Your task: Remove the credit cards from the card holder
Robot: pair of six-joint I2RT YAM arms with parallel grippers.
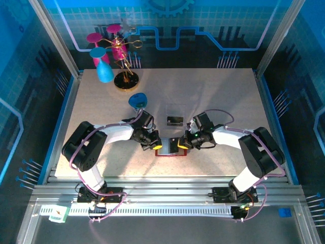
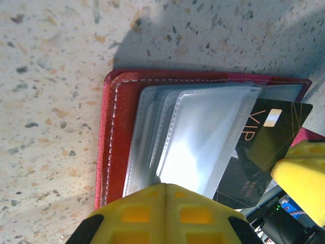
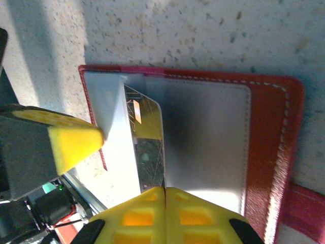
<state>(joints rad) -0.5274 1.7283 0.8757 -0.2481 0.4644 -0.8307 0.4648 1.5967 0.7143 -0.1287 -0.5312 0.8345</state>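
Currently, one card holder (image 2: 112, 137), red, is lying open on the table (image 1: 218, 101) towards six o'clock of its middle, with both grippers meeting over it. Clear sleeves (image 2: 203, 137) are fanning out of it; their number is not readable. One dark VIP card (image 2: 264, 142) is sticking partway out of a sleeve. The left gripper (image 1: 158, 147), at nine o'clock of the holder, is sitting fully closed with its yellow tip bearing on the sleeve edge. Whether it is pinching a sleeve or only pinning it cannot be told. The right gripper (image 1: 182, 145), at three o'clock, is clamping its fingers together, seemingly on the exposed end of the VIP card. By judgement the step in hand is the extraction of that card. The next move is calling for a straight pull along the sleeve towards three o'clock, while the left gripper is keeping the holder from sliding. One clear tray (image 1: 176, 108) is sitting at twelve o'clock of the holder, just apart, and one dark card (image 1: 175, 120) appears to be lying in its near half. Cards counted: two visible. Also present: one loose blue cup (image 1: 137, 100) at eleven o'clock and one gold stand (image 1: 125, 80) farther along eleven o'clock.
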